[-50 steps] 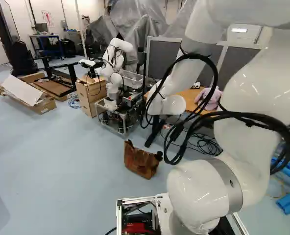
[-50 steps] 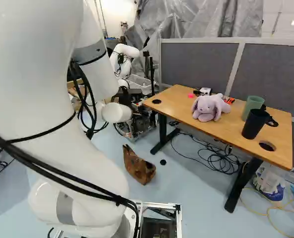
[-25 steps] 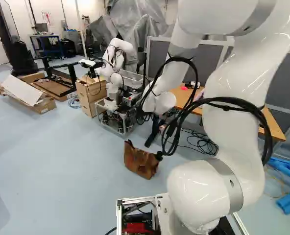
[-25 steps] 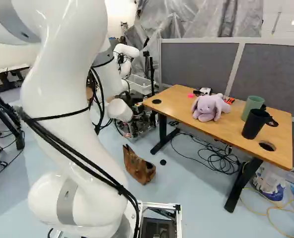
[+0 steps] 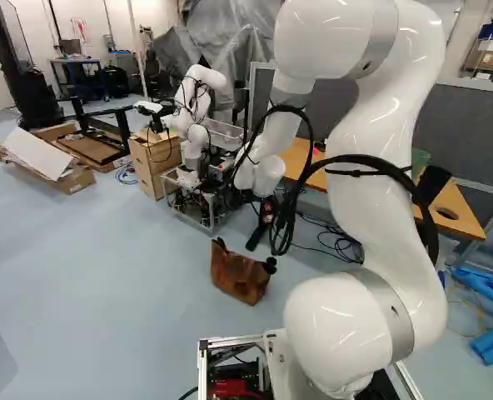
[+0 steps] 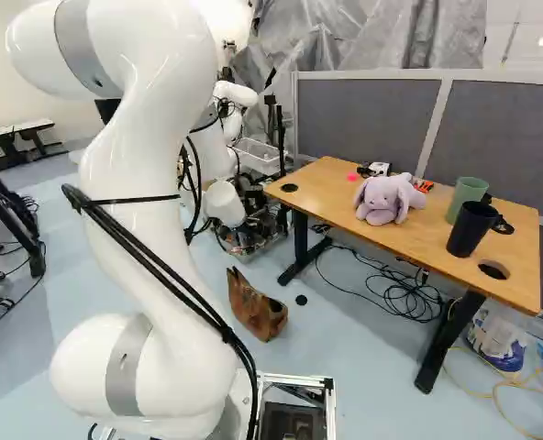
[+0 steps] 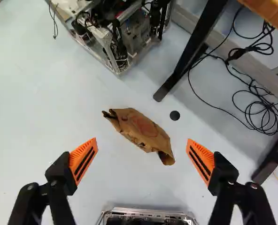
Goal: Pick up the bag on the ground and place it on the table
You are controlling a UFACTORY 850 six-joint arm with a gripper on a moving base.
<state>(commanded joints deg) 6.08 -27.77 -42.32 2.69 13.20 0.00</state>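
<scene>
Arm [image 5: 375, 233] bent out over the floor [image 5: 105, 275], probably to bring the gripper [image 7: 142, 140] down from above. Fingers wide apart, orange pads [image 7: 84, 158] touching nothing; the spread looks meant to straddle the bag. Brown bag [image 7: 141, 131] slumped on the floor ahead of the base [image 6: 294, 378], below the gripper; loose top edge should give a pinch spot, soft body may fold. Black disc [image 7: 174, 115] just beside it. Table [image 6: 345, 194] farther out, likely drop-off, plush rabbit [image 6: 382, 200] and mugs to avoid.

Counts: 1 arm, 1 gripper, 2 orange pads, 1 bag, 1 black disc, 1 table, 1 black mug [image 6: 469, 231], 1 plush rabbit, 1 green cup [image 6: 468, 194], another robot [image 5: 195, 137] x1 beyond.
</scene>
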